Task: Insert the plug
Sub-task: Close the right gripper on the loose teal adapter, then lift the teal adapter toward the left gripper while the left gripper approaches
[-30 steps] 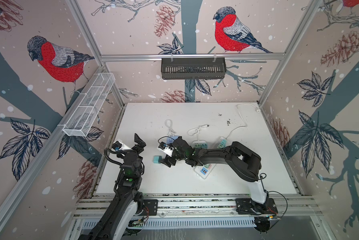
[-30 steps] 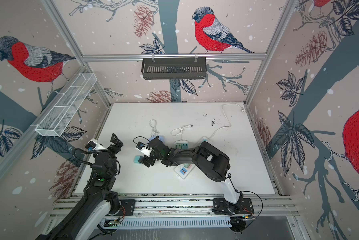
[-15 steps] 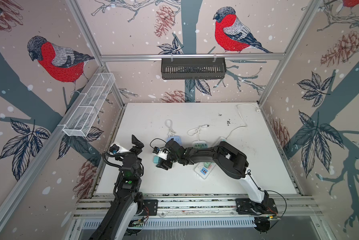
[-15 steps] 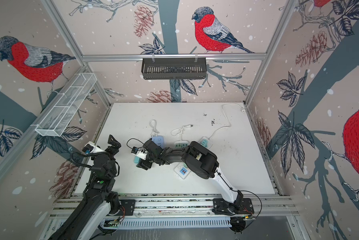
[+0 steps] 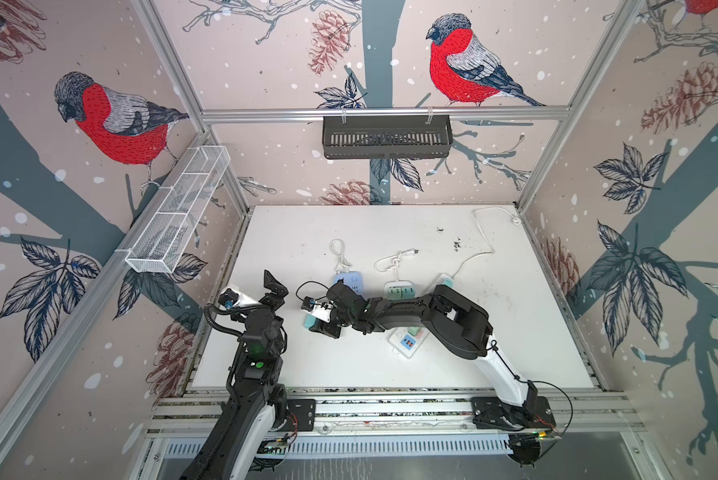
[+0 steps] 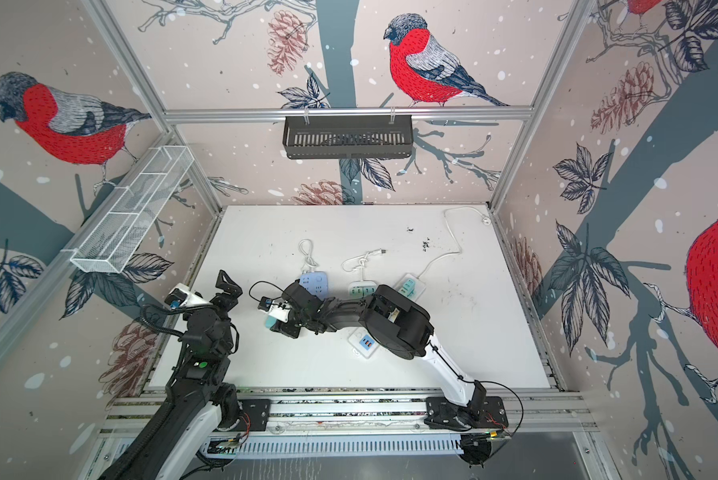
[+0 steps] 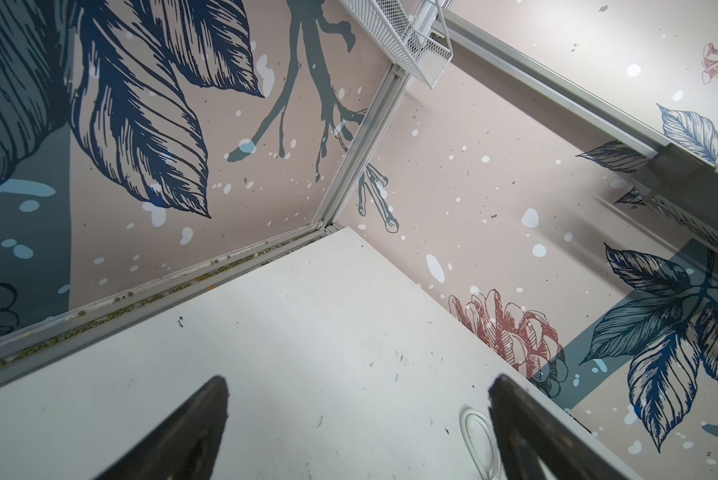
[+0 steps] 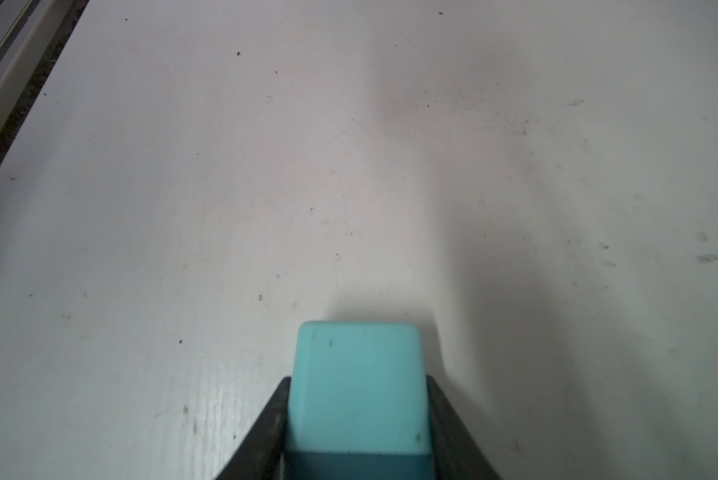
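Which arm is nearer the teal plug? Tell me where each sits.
Right. The right arm has its jaws shut on the teal plug; the left arm is apart from it, by the table edge, jaws open and empty.

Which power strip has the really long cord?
The rightmost strip with teal sockets; its white cord snakes to the far right corner. Two others' cords are knotted.

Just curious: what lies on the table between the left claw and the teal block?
Nothing: both top views show bare table between the left gripper and teal block.
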